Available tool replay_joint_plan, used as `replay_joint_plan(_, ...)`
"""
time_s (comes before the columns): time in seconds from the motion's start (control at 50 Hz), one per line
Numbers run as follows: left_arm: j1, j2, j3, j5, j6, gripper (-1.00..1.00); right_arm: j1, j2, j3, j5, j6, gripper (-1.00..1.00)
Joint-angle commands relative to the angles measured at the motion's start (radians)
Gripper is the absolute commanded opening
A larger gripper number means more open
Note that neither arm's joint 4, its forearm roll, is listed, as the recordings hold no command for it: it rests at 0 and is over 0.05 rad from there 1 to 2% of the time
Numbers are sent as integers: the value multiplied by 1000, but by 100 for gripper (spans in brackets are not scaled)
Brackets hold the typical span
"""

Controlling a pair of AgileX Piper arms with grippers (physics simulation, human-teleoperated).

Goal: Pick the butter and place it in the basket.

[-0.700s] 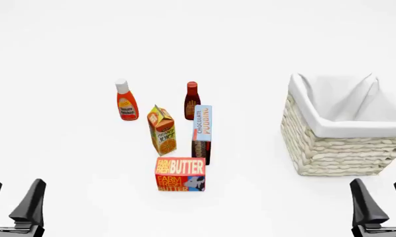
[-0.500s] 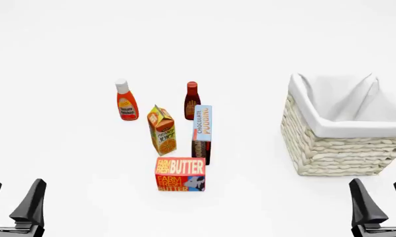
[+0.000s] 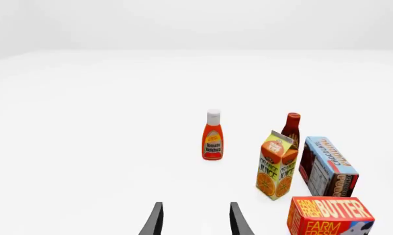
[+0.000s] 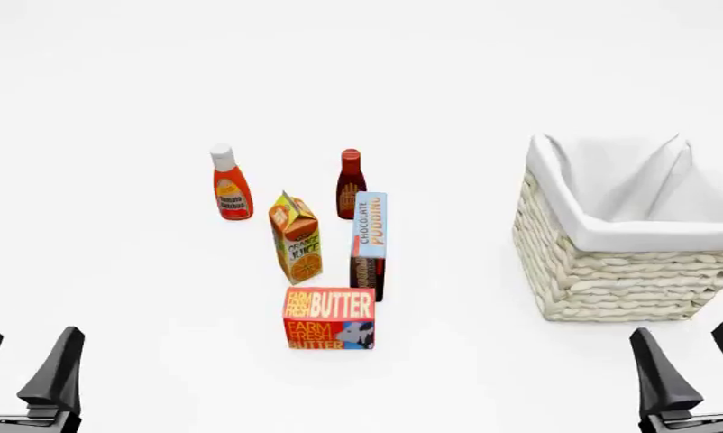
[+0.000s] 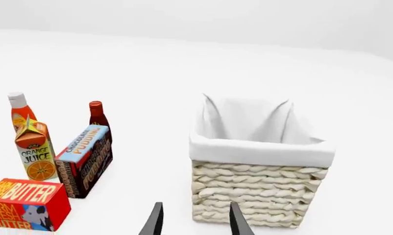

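Starting at the left, our left gripper (image 4: 22,365) hangs low at the near edge with its fingers spread and nothing between them. Beyond it stands a ketchup bottle (image 4: 229,183), then an orange juice carton (image 4: 297,238), a dark sauce bottle (image 4: 351,183) and a pudding box (image 4: 369,245). The butter (image 4: 328,318) sits nearest to us, just in front of the pudding box (the two may touch, we cannot tell). We judge that a careless reach could knock the pudding box or the juice carton over, since both stand tall and close behind it. Further right, the basket (image 4: 614,280) sits well apart from the groceries. Our right gripper (image 4: 691,361) is also parted and empty, so nothing is grasped yet.
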Motion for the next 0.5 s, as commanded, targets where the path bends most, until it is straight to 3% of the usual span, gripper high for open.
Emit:
replay_joint_plan(0.02,0,0,0,0,0,100,26,-10,-77,86,-18,100)
replay_joint_plan(0.18,0,0,0,0,0,100,78,55,-183,137,0,100)
replay_joint_plan(0.36,0,0,0,0,0,100,133,196,-398,231,-87,100)
replay_joint_plan(0.46,0,0,0,0,0,100,166,256,-454,248,-133,100)
replay_joint_plan(0.5,0,0,0,0,0,100,224,305,-488,259,-106,100)
